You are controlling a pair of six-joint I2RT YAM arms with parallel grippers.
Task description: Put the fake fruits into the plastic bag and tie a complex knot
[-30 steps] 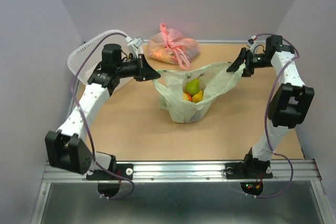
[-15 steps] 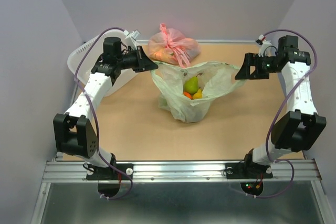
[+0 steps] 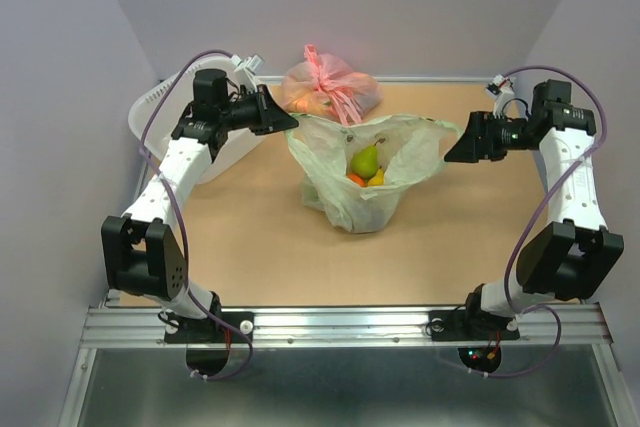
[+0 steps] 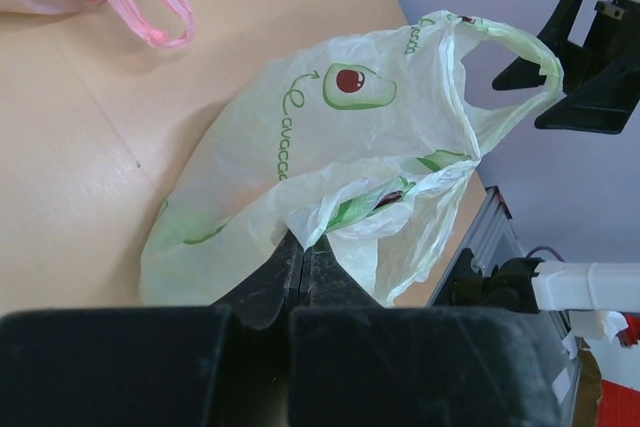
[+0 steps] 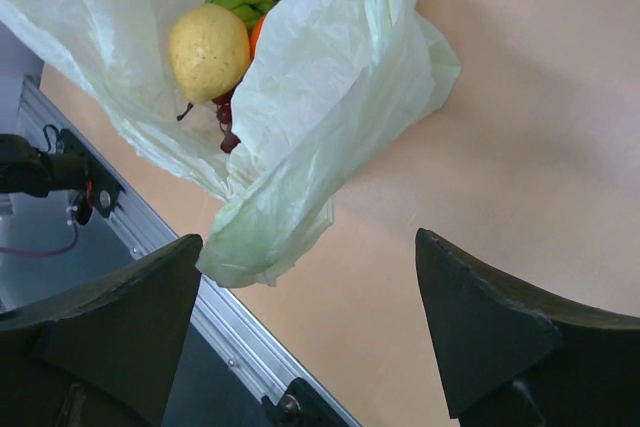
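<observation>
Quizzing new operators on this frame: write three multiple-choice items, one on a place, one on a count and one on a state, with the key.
1. Where does the pink bag lie?
A) on the far side of the green bag
B) on its near side
C) inside it

2. How many bags are in view?
A) one
B) two
C) four

3. How do the right jaws stand?
A) shut on a handle
B) open, gripping nothing
C) shut on a pear

Key: A, the top view shows it beyond the green bag; B, one pink, one green; B, the right wrist view shows them spread wide.

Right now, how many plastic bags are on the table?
2. The green bag sits in the middle, one edge pinched by the left gripper; the pink bag lies behind it.
</observation>
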